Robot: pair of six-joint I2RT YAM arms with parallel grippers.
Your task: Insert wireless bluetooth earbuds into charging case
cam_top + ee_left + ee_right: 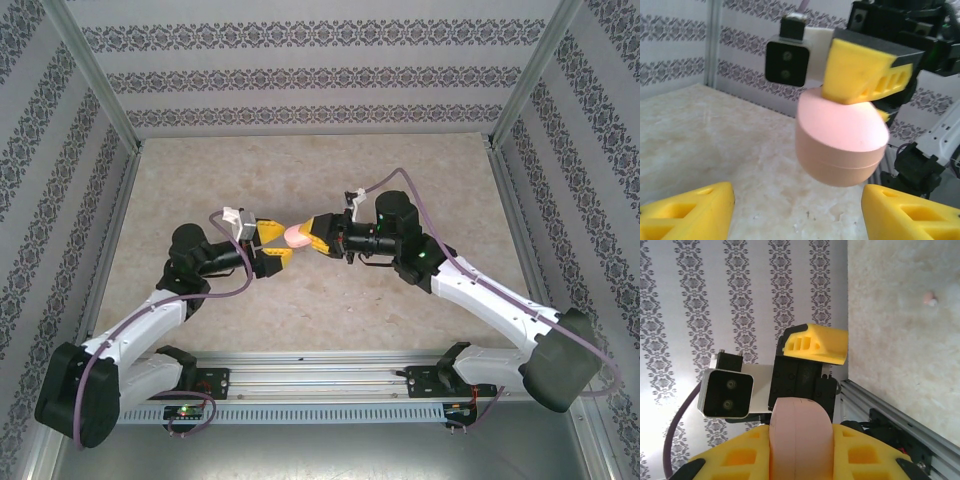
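A pale-pink pebble-like charging case (297,236) hangs above the table's middle, its lid closed along a thin seam. My right gripper (314,238) is shut on it, and in the right wrist view the case (800,435) sits pinched between the two yellow fingers (865,455). My left gripper (274,247) faces it from the left, open, with its fingers (690,212) spread wide on either side below the case (840,145) and not touching it. One tiny pinkish earbud (929,298) lies on the table.
The beige marbled table (320,170) is boxed in by patterned walls and metal posts. A metal rail (330,375) runs along the near edge between the arm bases. Purple cables loop off both arms.
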